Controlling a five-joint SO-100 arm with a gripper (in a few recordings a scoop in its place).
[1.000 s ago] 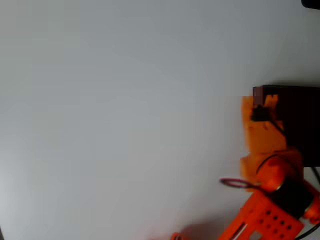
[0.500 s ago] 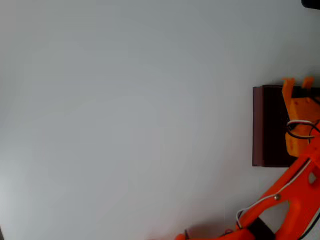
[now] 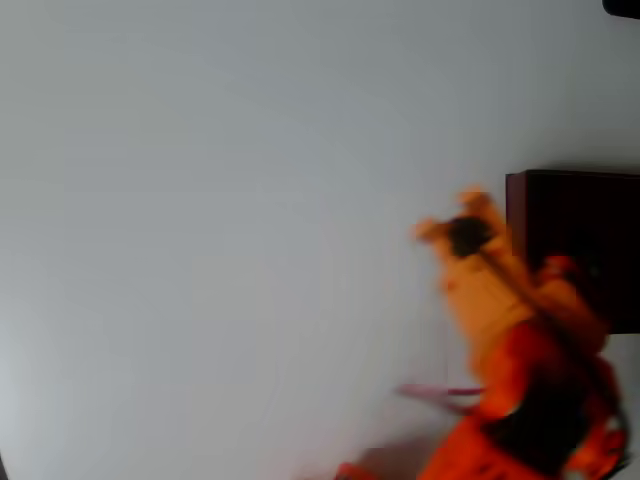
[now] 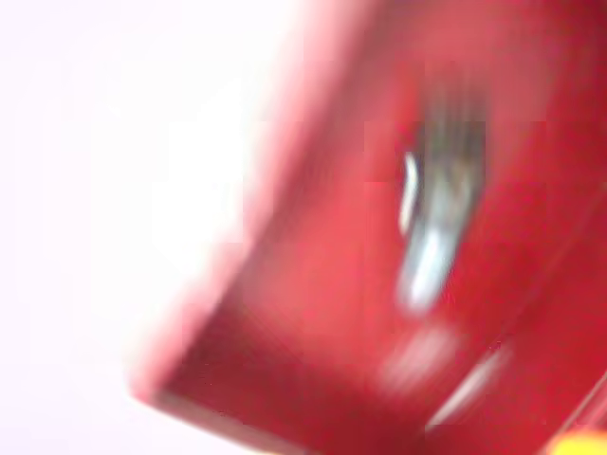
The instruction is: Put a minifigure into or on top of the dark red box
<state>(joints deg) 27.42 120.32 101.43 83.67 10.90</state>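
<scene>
Claw [image 3: 452,222]: overhead view, motion-blurred, orange, tips spread up-left, just left of the box's left wall. A dark blob sits between the tips; too smeared to say if it is the minifigure or part of the claw. Cannot tell whether the tips are apart or clamped on anything.

Arm [image 3: 520,370]: runs from the claw down-right to the lower right corner, crossing the box's lower left corner. Orange shell, dark joint section, a thin reddish wire loop on its left side.

Box [image 3: 575,215]: right edge, rectangular, maroon walls, near-black inside. Wrist view: red wall [image 4: 322,313] fills most of the picture, heavily blurred, a grey and dark shape on it, unreadable, pale streaks below.

Table [image 3: 220,230]: plain pale grey, matte.
</scene>
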